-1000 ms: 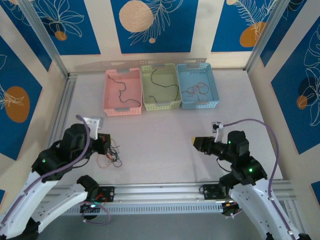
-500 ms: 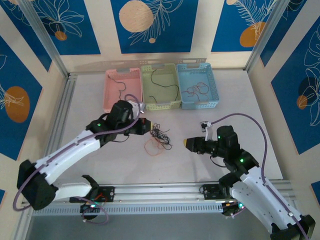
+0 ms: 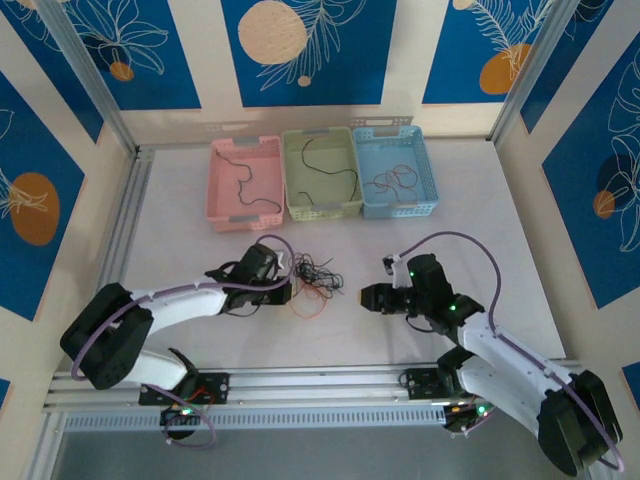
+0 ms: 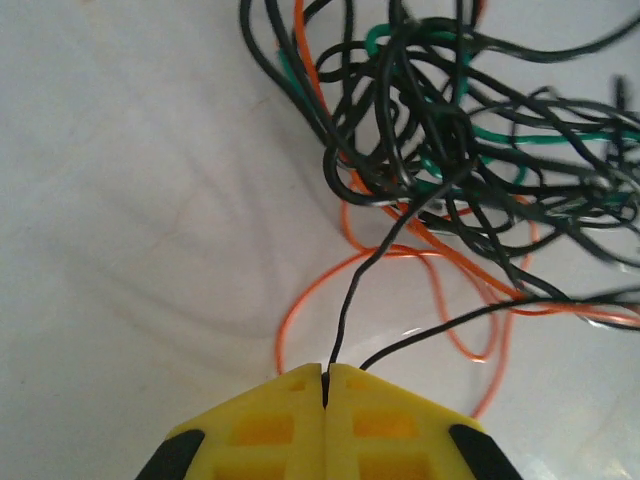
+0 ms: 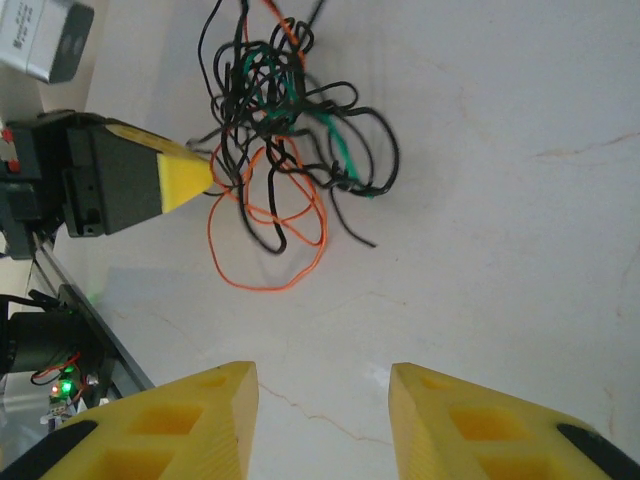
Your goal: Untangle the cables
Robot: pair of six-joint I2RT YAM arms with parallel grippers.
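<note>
closely, the left gripper (image 4: pixel 326 375) has its yellow fingers pressed together on one black strand. that strand runs from the seam into the cables (image 4: pixel 440 170), a loose tangle of black, orange and green wire just ahead of the fingertips. it lies on a white, faintly veined table (image 3: pixel 470 240). the right gripper (image 5: pixel 322 400) faces the tangle from the other side, its yellow fingers parted over bare table, near the cables but apart from them. from above, the tangle sits mid-table between the two grippers. at the far edge a pink basket (image 3: pixel 214 190), a green basket (image 3: pixel 322 210) and a blue basket (image 3: pixel 430 180) stand side by side, each holding thin wires. bare table lies between tangle and baskets and off to the right. a metal rail (image 3: pixel 330 378) lines the near edge, and blue leaf-patterned wall panels (image 3: pixel 355 60) enclose the space.
</note>
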